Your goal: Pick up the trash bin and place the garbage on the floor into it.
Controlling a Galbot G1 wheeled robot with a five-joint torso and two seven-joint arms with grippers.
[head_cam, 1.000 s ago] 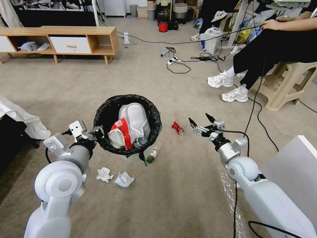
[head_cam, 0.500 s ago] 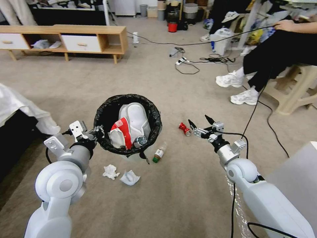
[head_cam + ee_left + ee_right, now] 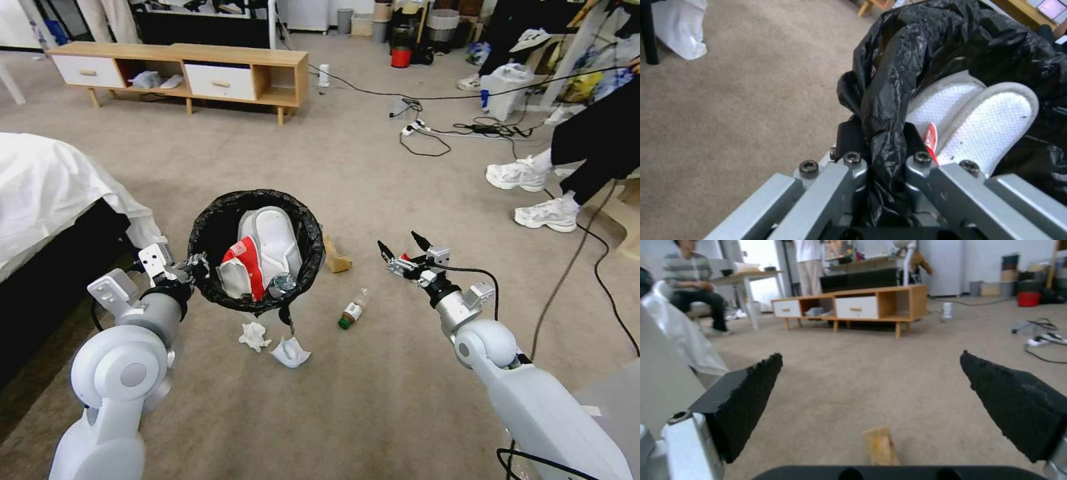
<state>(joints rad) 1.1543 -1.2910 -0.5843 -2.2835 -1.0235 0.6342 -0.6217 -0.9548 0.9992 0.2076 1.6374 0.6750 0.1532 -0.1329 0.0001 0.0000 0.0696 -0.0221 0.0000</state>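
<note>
The trash bin (image 3: 256, 250) hangs off the carpet from the left gripper (image 3: 195, 265), whose fingers are clamped on the black liner (image 3: 889, 110) at the rim nearest that arm (the wrist view shows the plastic bunched between the pads). Inside lie a white shoe sole (image 3: 273, 240), a red-and-white wrapper (image 3: 245, 265) and a bottle (image 3: 283, 284). Just below the held bin, on the floor (image 3: 373, 400), are two crumpled tissues (image 3: 254, 335) (image 3: 291, 352). A plastic bottle (image 3: 353, 309) lies between the two grippers, and a cardboard piece (image 3: 335, 256) sits just right of the bin. The right gripper (image 3: 397, 251) hovers with jaws spread wide and empty, the cardboard (image 3: 881, 445) ahead of it.
</note>
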